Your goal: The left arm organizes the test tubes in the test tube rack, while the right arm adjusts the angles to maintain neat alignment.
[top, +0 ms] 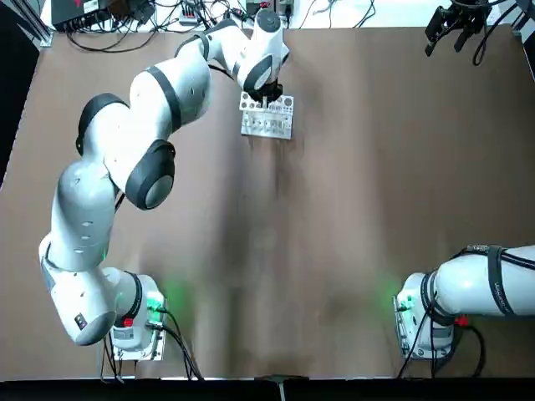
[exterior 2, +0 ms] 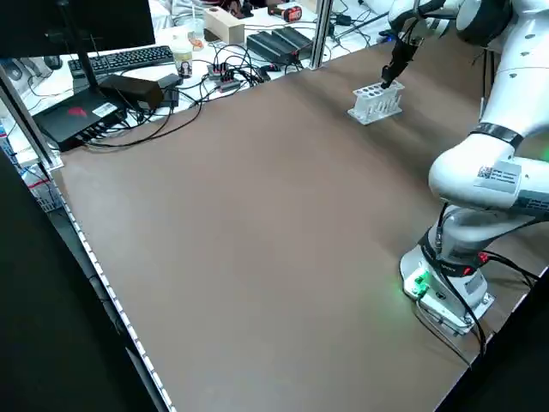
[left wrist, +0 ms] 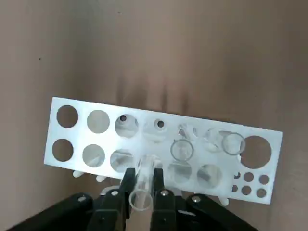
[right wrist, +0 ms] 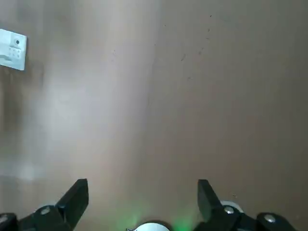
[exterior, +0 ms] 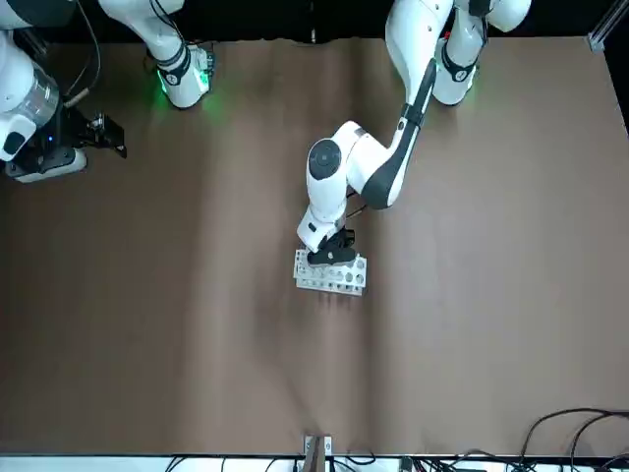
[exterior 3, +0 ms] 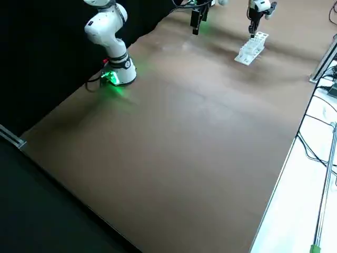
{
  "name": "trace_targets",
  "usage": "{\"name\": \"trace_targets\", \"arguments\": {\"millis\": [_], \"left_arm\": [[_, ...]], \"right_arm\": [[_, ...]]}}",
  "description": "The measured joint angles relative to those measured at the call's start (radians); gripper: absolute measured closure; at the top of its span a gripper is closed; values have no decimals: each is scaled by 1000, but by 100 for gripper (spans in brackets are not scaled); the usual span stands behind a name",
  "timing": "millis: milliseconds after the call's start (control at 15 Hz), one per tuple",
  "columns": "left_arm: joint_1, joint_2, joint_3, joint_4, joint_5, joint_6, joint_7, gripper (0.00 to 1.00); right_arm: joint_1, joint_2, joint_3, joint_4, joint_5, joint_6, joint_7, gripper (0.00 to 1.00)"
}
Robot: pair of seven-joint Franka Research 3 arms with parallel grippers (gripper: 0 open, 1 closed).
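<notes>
Toward the table's far edge, the left gripper (left wrist: 142, 185) pinches a clear test tube (left wrist: 143, 185) just above the white test tube rack (top: 267, 117), where two more tubes (left wrist: 182, 149) stand, while the right gripper (right wrist: 143, 199) hangs wide open well apart.

A wide brown table (top: 351, 209) is seen from above, its matte surface largely bare. A small white test tube rack (top: 267, 117) is set toward the far edge, left of the centre line, with clear test tubes (left wrist: 182, 150) seated in some of its holes. The two arm bases, one near-left (top: 138, 322) and one near-right (top: 422, 322), are mounted on the near edge, each lit by a green lamp.
</notes>
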Motion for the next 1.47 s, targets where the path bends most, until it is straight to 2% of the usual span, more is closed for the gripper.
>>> {"name": "trace_targets", "arguments": {"millis": [667, 1467], "left_arm": [[0, 0, 0, 0, 0, 0, -1, 82], [0, 0, 0, 0, 0, 0, -1, 82]], "right_arm": [[0, 0, 0, 0, 0, 0, 0, 0], [0, 0, 0, 0, 0, 0, 0, 0]]}}
